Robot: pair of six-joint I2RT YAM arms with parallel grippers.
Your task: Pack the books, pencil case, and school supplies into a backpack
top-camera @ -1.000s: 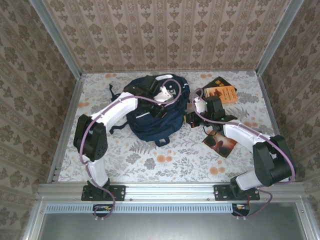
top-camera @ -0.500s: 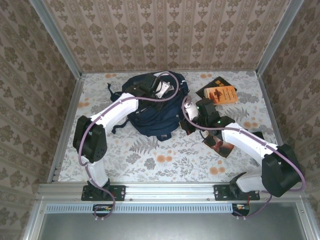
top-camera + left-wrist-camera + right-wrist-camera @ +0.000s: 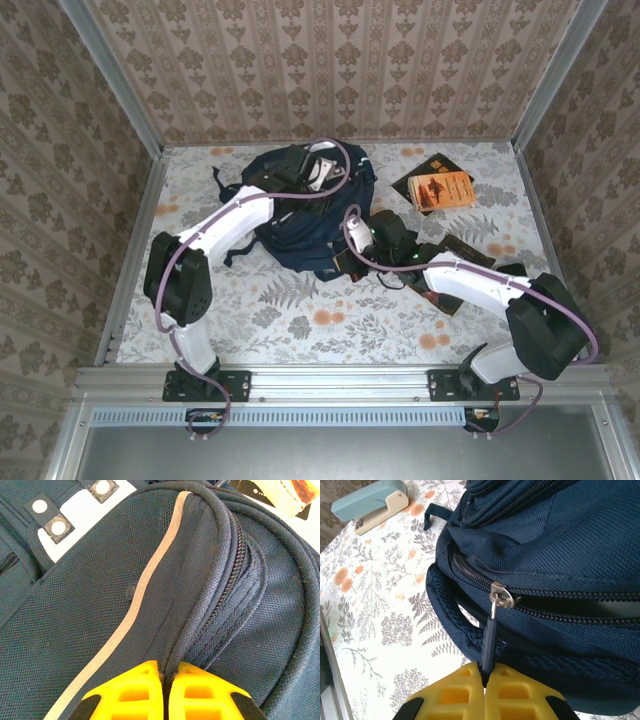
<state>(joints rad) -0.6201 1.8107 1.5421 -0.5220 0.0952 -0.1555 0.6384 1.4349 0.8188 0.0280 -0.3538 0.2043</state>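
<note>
The navy backpack (image 3: 300, 225) lies in the middle of the table. My left gripper (image 3: 316, 172) is at its far top, shut on a ridge of backpack (image 3: 100, 605) fabric beside the zipper. My right gripper (image 3: 346, 262) is at its near right edge, shut on the dark zipper pull (image 3: 489, 640) of the backpack (image 3: 560, 545); the zipper gapes a little behind the slider. An orange book (image 3: 442, 187) lies on a black book (image 3: 420, 168) at the back right. A reddish-brown book (image 3: 447, 298) is mostly hidden under my right arm. The pencil case is out of view.
A teal and cream stapler (image 3: 370, 502) lies on the flowered tablecloth (image 3: 300, 320) past the backpack's end, near the wall. Patterned walls close in the table on three sides. Bare cloth runs along the front in front of the backpack.
My right gripper has swept left along the backpack's near side with the zipper pull in it. The left gripper and the backpack's top have shifted slightly toward the back wall.
</note>
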